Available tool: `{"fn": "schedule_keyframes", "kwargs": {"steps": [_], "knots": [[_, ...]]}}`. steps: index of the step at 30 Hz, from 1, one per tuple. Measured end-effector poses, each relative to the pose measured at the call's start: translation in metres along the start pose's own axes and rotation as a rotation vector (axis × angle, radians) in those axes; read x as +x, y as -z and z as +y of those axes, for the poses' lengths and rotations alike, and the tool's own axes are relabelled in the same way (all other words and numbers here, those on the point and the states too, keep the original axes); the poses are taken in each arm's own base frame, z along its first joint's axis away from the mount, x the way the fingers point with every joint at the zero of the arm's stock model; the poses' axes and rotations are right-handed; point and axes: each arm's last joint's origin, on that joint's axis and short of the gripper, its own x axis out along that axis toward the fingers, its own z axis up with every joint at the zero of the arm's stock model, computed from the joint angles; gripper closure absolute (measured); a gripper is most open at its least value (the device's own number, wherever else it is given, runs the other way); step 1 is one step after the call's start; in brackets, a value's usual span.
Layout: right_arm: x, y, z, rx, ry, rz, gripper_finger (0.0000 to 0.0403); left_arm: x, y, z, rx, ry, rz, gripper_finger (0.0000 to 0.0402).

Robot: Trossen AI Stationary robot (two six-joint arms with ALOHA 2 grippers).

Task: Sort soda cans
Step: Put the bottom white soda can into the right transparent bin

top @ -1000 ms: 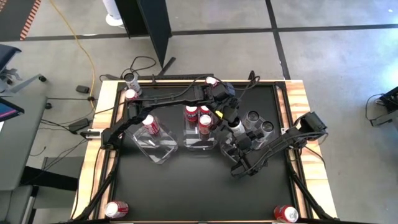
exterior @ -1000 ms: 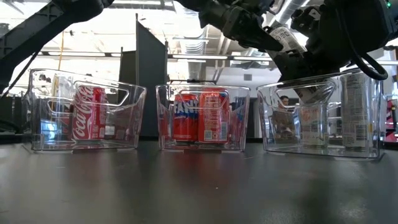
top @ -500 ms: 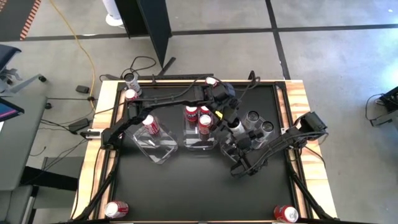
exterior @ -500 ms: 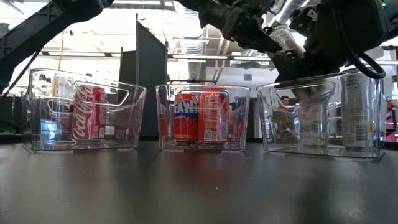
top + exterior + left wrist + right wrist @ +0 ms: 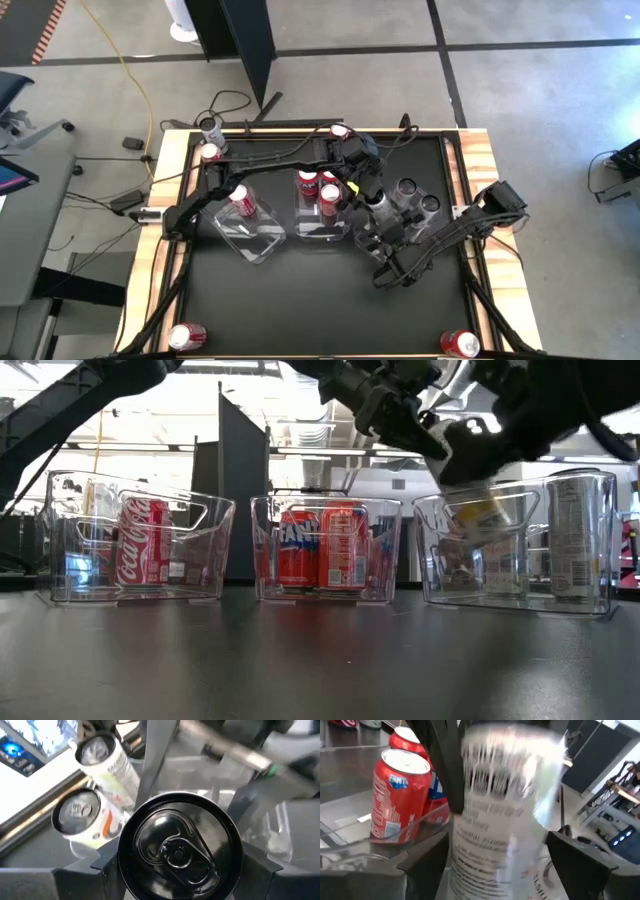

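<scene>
The left gripper (image 5: 372, 200) hangs over the rightmost bin (image 5: 375, 248), closed around a silver can (image 5: 179, 851) whose top fills the space between its two fingers (image 5: 107, 862), which press its sides. Beyond that can, two more silver cans (image 5: 82, 820) stand in the same bin. Just right of it, the right gripper (image 5: 385, 232) faces the same can, which sits blurred between its fingers (image 5: 422, 857); they stand wide and clear of the can's sides, holding nothing. Three red cans (image 5: 397, 795) stand in the middle bin (image 5: 325, 550), beyond the right gripper's fingers.
</scene>
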Motion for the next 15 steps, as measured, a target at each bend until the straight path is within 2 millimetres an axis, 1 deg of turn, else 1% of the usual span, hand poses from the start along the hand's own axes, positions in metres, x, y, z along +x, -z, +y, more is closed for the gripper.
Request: {"fn": "schedule_keyframes", "kwargs": {"steps": [6, 10, 15], "knots": [[-0.015, -0.017, -0.004, -0.059, -0.014, 0.023, 0.0053, 0.001, -0.002, -0.001, 0.031, -0.037, 0.033, 0.0147], [-0.03, -0.027, -0.007, -0.093, -0.037, 0.05, 0.0053, 0.005, -0.006, -0.007, 0.071, -0.057, 0.07, 0.0147], [-0.046, -0.039, -0.005, -0.125, -0.092, 0.09, 0.0053, 0.009, -0.013, -0.014, 0.122, -0.077, 0.099, 0.0147]]}}
